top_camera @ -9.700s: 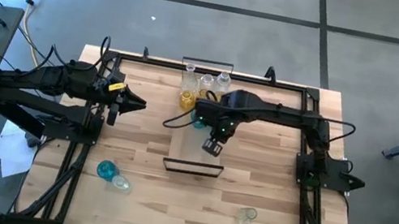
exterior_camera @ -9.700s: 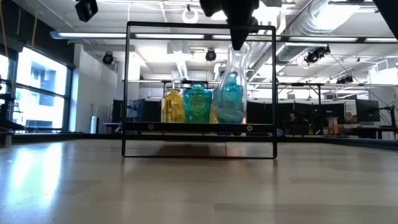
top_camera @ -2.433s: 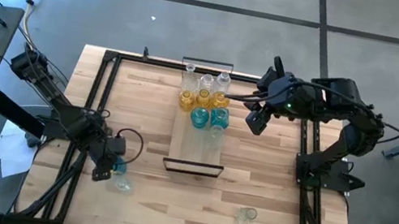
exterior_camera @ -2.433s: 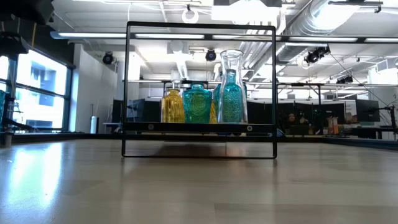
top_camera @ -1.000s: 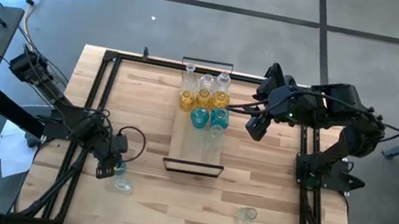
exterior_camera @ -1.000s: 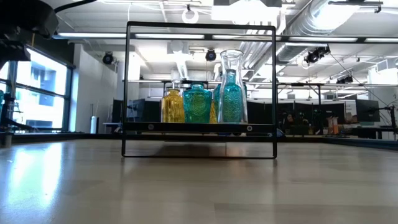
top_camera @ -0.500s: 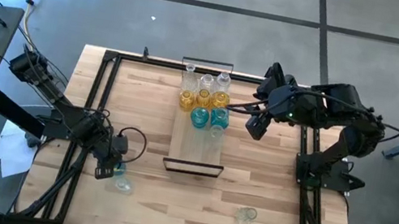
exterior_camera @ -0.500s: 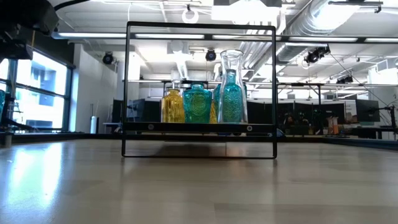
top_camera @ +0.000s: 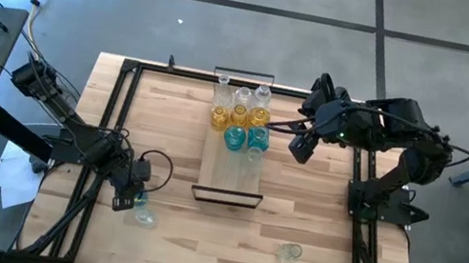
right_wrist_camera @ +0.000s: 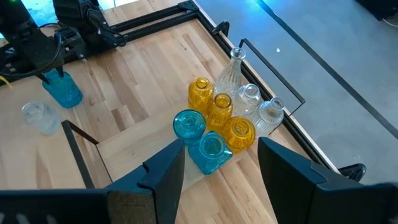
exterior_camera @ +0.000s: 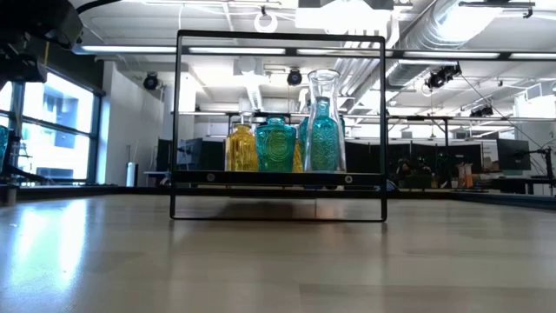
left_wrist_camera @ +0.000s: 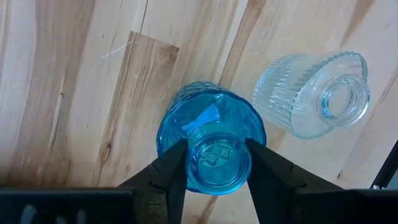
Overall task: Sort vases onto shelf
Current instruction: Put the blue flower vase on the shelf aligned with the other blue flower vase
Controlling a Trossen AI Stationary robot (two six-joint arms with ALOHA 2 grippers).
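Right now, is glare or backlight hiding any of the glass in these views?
Low view: bright windows and ceiling lights backlight the shelf, yet the teal vases read clearly. Left wrist view: the clear vase shows bright highlights, while the blue vase between the fingers stays sharp.

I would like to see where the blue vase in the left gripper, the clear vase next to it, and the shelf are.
blue vase (left_wrist_camera: 214, 149), left wrist view, on its round mouth.
clear vase (left_wrist_camera: 311, 93), left wrist view, on its ribbed body.
shelf (top_camera: 228, 177), high view, on the bare board.
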